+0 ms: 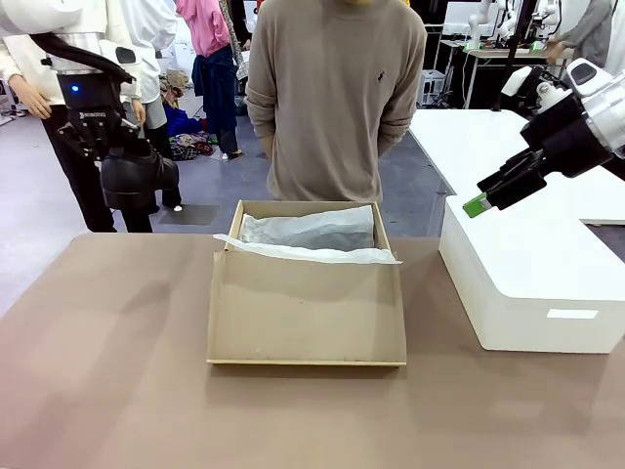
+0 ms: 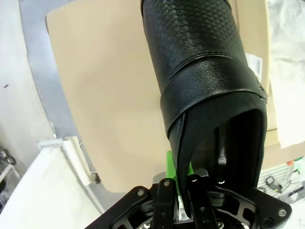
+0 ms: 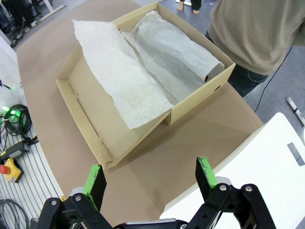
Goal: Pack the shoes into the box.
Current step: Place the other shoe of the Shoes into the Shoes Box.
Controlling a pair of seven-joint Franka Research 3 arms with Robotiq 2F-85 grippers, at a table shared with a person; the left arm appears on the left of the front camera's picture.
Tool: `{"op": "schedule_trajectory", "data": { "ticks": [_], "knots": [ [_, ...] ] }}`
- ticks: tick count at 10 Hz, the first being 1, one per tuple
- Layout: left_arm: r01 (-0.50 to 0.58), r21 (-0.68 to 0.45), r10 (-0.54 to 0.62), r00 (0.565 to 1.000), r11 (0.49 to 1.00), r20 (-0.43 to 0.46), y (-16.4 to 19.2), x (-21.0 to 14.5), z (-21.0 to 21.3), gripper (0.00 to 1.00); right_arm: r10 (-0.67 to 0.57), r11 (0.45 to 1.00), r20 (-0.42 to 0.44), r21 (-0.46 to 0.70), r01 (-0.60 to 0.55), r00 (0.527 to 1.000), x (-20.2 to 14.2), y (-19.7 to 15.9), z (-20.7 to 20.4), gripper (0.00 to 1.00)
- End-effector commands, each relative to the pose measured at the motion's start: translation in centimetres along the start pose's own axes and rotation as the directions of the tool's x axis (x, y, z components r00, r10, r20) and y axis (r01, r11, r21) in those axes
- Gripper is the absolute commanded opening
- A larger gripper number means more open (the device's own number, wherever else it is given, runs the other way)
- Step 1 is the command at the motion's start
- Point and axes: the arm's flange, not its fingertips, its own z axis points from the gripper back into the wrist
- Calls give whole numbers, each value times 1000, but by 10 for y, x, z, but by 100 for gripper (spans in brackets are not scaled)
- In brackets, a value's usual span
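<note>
A shiny black shoe (image 1: 139, 179) hangs high above the table's far left corner, with my left gripper (image 1: 98, 132) shut on its upper rim. In the left wrist view the shoe (image 2: 205, 76) stretches away from my fingers (image 2: 177, 174), which pinch its heel edge. The brown cardboard box (image 1: 305, 313) sits mid-table with its flap lid folded toward me and white tissue paper (image 1: 311, 234) inside. My right gripper (image 1: 488, 193) is open and empty, raised above the white box at the right. From the right wrist, the box (image 3: 143, 76) lies below and ahead of the open fingers (image 3: 206, 172).
A large white rounded box (image 1: 532, 274) stands on the table's right side. A person in a beige sweater (image 1: 332, 98) stands at the far edge behind the cardboard box. The brown tabletop (image 1: 107, 371) is bare at the left and front.
</note>
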Motion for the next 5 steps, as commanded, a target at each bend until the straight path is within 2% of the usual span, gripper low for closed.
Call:
{"op": "schedule_trajectory", "data": {
  "ticks": [1,5],
  "knots": [
    [30,7,-30,1000,1000,-8,6,1,-3,0,8,1000,27,15,-9,1000,1,-3,-1,100],
    [30,7,-30,1000,1000,-8,6,1,-3,0,8,1000,27,15,-9,1000,1,-3,-1,100]
  ]
}}
